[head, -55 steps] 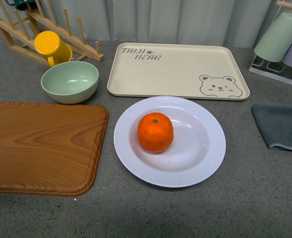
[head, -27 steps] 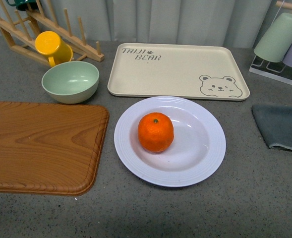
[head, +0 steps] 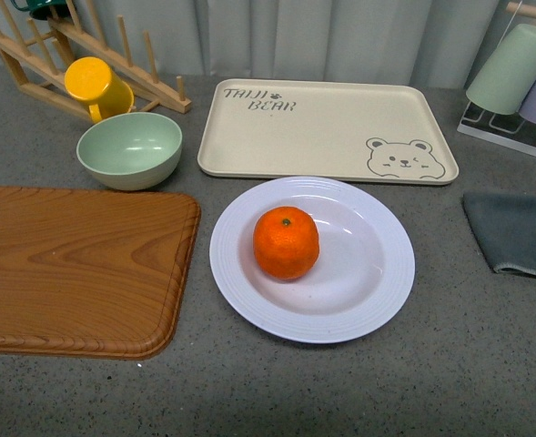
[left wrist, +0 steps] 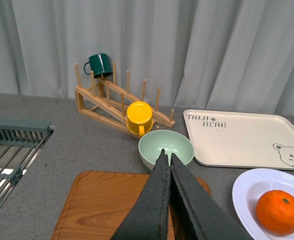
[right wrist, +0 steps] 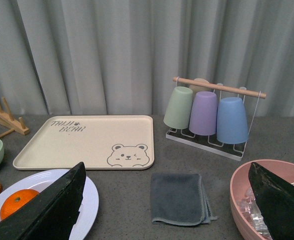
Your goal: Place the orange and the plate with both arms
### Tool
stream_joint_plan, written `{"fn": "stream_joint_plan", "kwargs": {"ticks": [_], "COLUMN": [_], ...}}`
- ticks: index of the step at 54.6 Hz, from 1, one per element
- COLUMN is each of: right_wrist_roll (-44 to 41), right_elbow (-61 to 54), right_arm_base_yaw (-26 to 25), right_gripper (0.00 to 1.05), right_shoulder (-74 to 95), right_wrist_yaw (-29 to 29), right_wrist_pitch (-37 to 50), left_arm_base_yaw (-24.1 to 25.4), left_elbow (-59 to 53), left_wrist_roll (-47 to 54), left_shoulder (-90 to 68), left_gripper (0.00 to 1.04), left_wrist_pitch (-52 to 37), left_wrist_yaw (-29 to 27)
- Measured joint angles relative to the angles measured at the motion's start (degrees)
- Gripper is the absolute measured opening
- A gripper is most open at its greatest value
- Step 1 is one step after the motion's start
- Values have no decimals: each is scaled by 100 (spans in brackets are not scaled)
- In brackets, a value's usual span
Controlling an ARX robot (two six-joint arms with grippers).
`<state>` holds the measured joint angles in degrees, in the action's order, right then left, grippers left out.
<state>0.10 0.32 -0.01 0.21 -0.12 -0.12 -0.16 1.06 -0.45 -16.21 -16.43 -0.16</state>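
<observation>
Left wrist view: my left gripper has its two dark fingers pressed flat together with nothing between them; the arm is raised above the wooden board, tips aimed toward the green bowl; beyond the bowl a yellow cup sits on the wooden rack. In the right wrist view my right gripper is spread wide and empty, one finger at each edge of the picture; it is held up off the counter, looking over a folded grey cloth, with a pink basin near the cloth and the bear tray farther out. The orange sits in the plate, a little left of its middle; the plate rests on the grey counter, just in front of the tray and beside the board; neither arm shows in the front view, and both grippers are well apart from the fruit.
</observation>
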Motion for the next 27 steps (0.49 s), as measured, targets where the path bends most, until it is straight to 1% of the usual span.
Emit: {"fn": "stream_joint_plan", "kwargs": {"ticks": [22,24,27], "right_wrist_roll": [0,0,0], "right_elbow": [0,0,0], "right_arm_base_yaw": [0,0,0], "right_gripper": [96,96,96], "right_shoulder": [0,0,0], "right_wrist_yaw": [0,0,0], "right_wrist_pitch": [0,0,0], "left_arm_base_yaw": [0,0,0], "left_elbow": [0,0,0], "left_wrist_roll": [0,0,0], "left_shoulder": [616,793,1259], "left_gripper": [4,4,4], "left_wrist_pitch": [619,815,1460], "left_wrist_yaw": [0,0,13]}}
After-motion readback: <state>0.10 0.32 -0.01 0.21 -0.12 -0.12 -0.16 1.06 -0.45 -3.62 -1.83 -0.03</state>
